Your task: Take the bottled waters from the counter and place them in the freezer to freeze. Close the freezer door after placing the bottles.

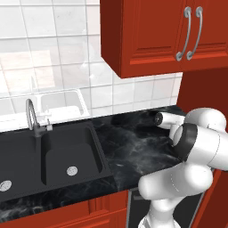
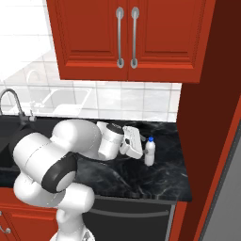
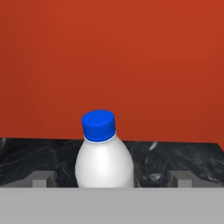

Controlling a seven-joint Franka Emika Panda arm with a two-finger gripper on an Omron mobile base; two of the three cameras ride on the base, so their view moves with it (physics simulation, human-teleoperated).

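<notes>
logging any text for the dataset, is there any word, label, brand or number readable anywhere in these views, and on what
None: no readable text in any view.
The bottled water on the counter is plain white with a blue cap, no label or brand.
The red cabinet doors, the tiled wall and the sink carry no print or sign.
</notes>
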